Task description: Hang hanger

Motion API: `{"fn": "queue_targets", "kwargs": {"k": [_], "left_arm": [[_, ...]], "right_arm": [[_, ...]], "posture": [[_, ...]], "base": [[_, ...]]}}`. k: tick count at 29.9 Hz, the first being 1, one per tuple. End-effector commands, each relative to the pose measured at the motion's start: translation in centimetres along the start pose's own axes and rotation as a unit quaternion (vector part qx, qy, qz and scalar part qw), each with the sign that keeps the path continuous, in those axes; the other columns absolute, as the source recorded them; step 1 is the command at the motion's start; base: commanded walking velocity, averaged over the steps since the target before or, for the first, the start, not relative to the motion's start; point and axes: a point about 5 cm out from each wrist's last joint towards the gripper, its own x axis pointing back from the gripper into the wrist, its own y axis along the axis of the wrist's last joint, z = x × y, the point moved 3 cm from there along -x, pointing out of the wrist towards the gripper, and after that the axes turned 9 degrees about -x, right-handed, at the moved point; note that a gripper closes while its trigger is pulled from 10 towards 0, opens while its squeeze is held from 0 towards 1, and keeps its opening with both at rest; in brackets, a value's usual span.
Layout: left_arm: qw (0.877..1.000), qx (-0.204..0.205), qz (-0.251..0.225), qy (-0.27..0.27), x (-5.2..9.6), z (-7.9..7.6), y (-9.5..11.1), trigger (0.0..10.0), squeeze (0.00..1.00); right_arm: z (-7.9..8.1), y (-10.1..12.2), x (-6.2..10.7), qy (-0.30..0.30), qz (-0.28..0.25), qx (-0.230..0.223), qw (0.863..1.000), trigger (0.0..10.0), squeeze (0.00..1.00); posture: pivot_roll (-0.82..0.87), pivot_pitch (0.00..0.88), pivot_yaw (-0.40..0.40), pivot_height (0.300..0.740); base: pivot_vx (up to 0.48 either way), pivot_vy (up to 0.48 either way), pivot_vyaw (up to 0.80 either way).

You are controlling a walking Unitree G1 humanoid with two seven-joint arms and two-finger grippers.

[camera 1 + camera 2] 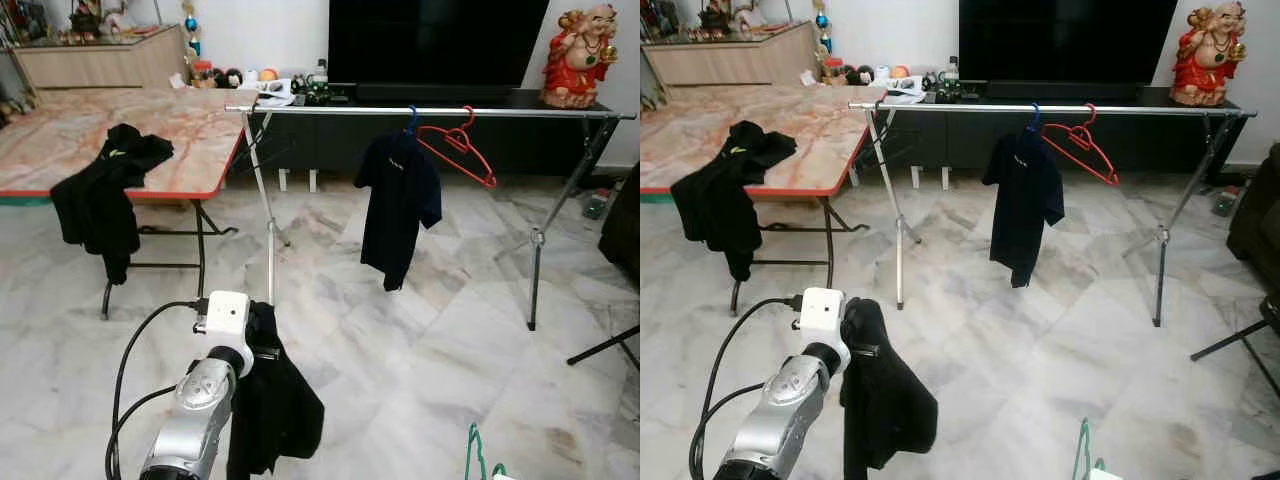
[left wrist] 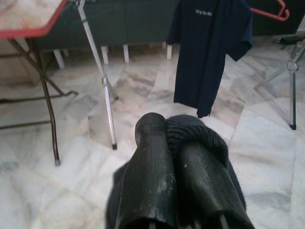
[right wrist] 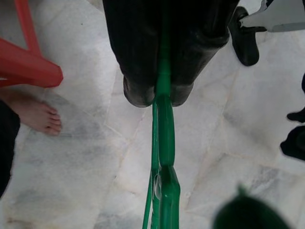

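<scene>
My left gripper (image 2: 166, 130) is shut on a black garment (image 1: 270, 400) that hangs from it low at the front left, over the floor. My right gripper (image 3: 159, 98) is shut on the neck of a green hanger (image 3: 164, 143); the hanger's top (image 1: 475, 452) pokes up at the bottom right. Ahead stands a silver clothes rack (image 1: 430, 112). On its rail hang a navy shirt (image 1: 400, 200) on a blue hanger and, just to the right, an empty red hanger (image 1: 462, 150).
A marble-topped folding table (image 1: 150, 130) stands at the left with another black garment (image 1: 100, 195) draped over its edge. A dark TV cabinet (image 1: 500, 140) runs behind the rack. A person's bare foot (image 3: 35, 114) and a red object (image 3: 28, 67) are near my right gripper.
</scene>
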Motion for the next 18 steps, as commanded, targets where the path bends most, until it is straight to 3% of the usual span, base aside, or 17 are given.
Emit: {"fn": "queue_targets", "kwargs": {"k": [1,13,18], "left_arm": [[1.0,-0.006,-0.003,0.003,-0.2,0.4,0.4,10.0,0.0],[1.0,0.002,-0.003,-0.013,-0.3,-0.7,0.2,10.0,0.0],[1.0,0.001,-0.004,-0.011,-0.2,-0.4,0.2,10.0,0.0]], "right_arm": [[0.4,-0.4,0.0,0.0,0.008,-0.006,1.0,10.0,0.0],[0.4,-0.1,0.0,0.0,0.003,0.005,1.0,10.0,0.0],[0.3,-0.1,0.0,0.0,0.002,0.007,1.0,10.0,0.0]], "posture": [[0.03,0.0,0.047,0.74],[0.04,0.0,0.031,0.74],[0.05,0.0,0.021,0.74]], "base": [[0.0,0.48,0.0],[0.0,0.48,0.0],[0.0,0.48,0.0]]}}
